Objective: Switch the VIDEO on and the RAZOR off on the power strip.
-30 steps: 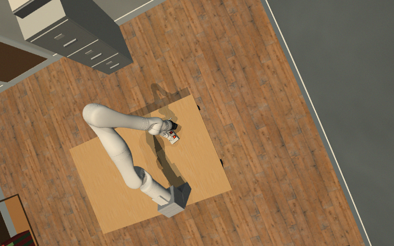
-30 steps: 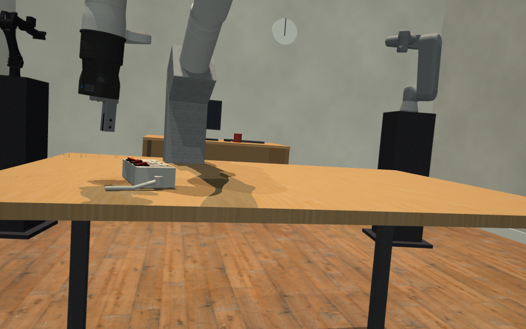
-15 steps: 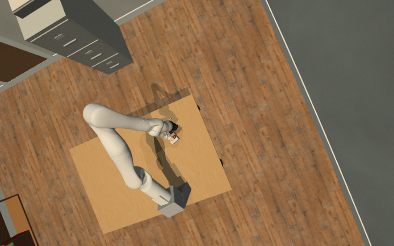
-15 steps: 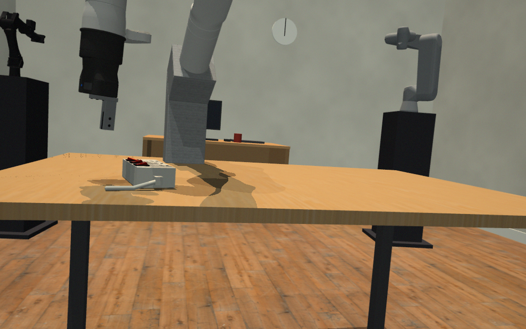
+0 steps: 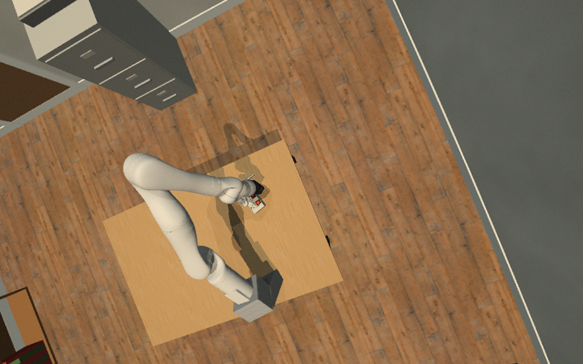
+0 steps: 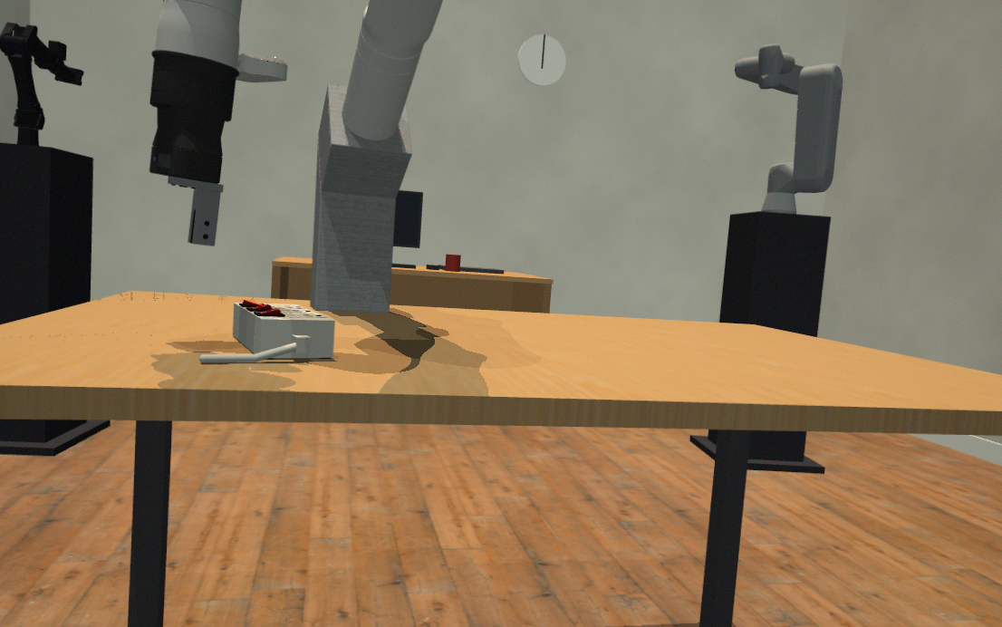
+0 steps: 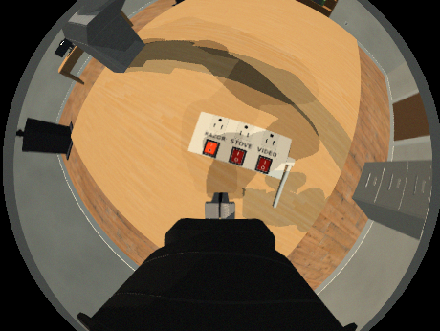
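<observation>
Three red switches are showing on the power strip [image 7: 239,141], lying flat on the table [image 6: 591,361]. Clenched and empty, the gripper [image 6: 204,214] is hovering above — likely lining up a downward press on one rocker.

Behind your table [image 6: 591,370] stands a desk [image 6: 473,284] bearing a red cup [image 6: 452,261]; a clock [image 6: 541,59] hangs above it, and a bare wall stands beyond.
</observation>
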Available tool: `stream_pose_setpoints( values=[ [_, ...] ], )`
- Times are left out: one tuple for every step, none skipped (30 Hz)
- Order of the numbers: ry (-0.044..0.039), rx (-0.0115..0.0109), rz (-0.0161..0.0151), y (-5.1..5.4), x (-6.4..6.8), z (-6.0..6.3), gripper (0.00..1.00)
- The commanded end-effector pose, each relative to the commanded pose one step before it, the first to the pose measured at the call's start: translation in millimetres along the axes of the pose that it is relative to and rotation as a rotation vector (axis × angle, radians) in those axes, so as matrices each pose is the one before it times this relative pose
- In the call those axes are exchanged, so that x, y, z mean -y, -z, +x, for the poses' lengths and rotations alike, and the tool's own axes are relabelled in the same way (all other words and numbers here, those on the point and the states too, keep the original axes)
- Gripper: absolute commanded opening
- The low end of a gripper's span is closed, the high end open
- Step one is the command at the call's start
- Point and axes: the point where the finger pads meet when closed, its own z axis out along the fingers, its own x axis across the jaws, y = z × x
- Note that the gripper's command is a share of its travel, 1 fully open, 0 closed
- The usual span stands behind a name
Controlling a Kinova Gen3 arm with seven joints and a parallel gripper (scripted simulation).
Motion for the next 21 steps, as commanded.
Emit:
stream_pose_setpoints(
  values=[
    [-0.016,-0.00081,-0.00015,0.91,1.27,-1.74,0.0],
    [-0.03968,0.00015,-0.00793,1.12,-0.6,-1.92,0.0],
    [0.0,0.0,0.0,0.0,0.0,0.0,0.0],
    [0.0,0.0,0.0,0.0,0.0,0.0,0.0],
    [0.0,0.0,0.0,0.0,0.0,0.0,0.0],
    [0.0,0.0,0.0,0.0,0.0,0.0,0.0],
    [0.0,0.0,0.0,0.0,0.0,0.0,0.0],
    [0.0,0.0,0.0,0.0,0.0,0.0,0.0],
    [0.0,0.0,0.0,0.0,0.0,0.0,0.0],
    [0.0,0.0,0.0,0.0,0.0,0.0,0.0],
    [-0.03807,0.00013,-0.00798,1.1,-0.78,-1.87,0.0],
    [0.0,0.0,0.0,0.0,0.0,0.0,0.0],
    [0.0,0.0,0.0,0.0,0.0,0.0,0.0],
    [0.0,0.0,0.0,0.0,0.0,0.0,0.0],
    [0.0,0.0,0.0,0.0,0.0,0.0,0.0],
    [0.0,0.0,0.0,0.0,0.0,0.0,0.0],
    [0.0,0.0,0.0,0.0,0.0,0.0,0.0],
    [0.0,0.0,0.0,0.0,0.0,0.0,0.0],
    [-0.03645,0.00009,-0.00799,1.08,-0.94,-1.81,0.0],
    [0.0,0.0,0.0,0.0,0.0,0.0,0.0],
    [0.0,0.0,0.0,0.0,0.0,0.0,0.0]
  ],
)
